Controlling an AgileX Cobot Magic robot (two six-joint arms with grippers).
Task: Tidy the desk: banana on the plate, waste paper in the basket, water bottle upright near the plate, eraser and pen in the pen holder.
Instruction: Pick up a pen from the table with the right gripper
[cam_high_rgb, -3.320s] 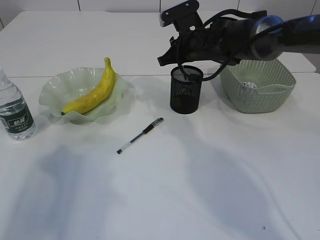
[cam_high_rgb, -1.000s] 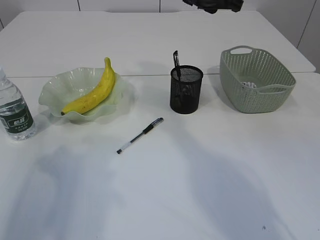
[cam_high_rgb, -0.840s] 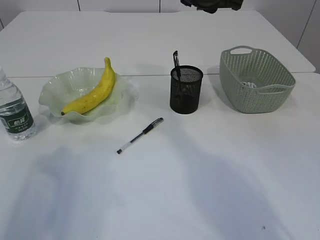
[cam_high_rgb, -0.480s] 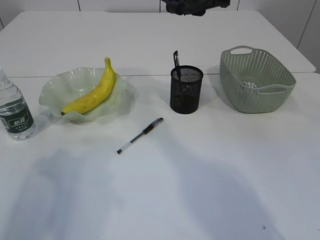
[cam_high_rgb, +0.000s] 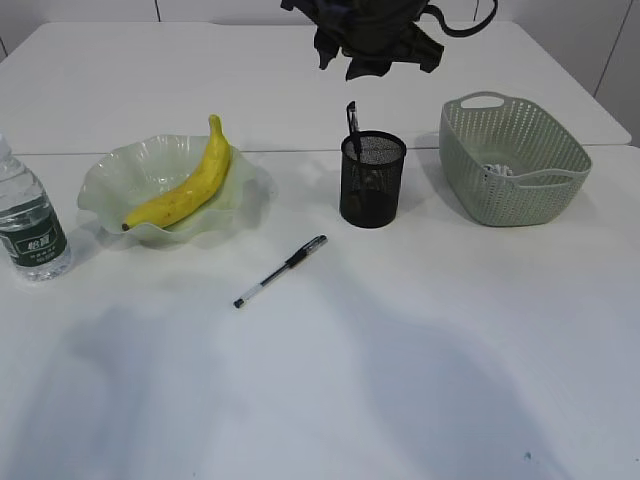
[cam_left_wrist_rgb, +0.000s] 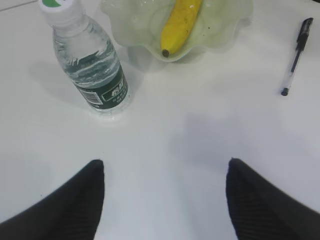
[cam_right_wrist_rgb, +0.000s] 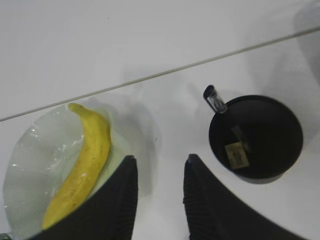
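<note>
Two grippers in play, both empty-handed. Right gripper up high over the back of the table, fingers parted by a narrow gap with nothing between them, hanging above the stretch between plate and pen holder. Left gripper well above the near-left table, fingers spread wide, nothing in the gap either. Just ahead of it, water bottle standing upright, green cap on, close beside the pale green plate. Banana lying across that plate, stem toward the back. Black mesh pen holder mid-table, one pen poking up from its left rim, a small pale eraser on its floor. A second black-capped pen loose on the white table, in front of the holder, angled. Green basket at right, crumpled white paper inside.
</note>
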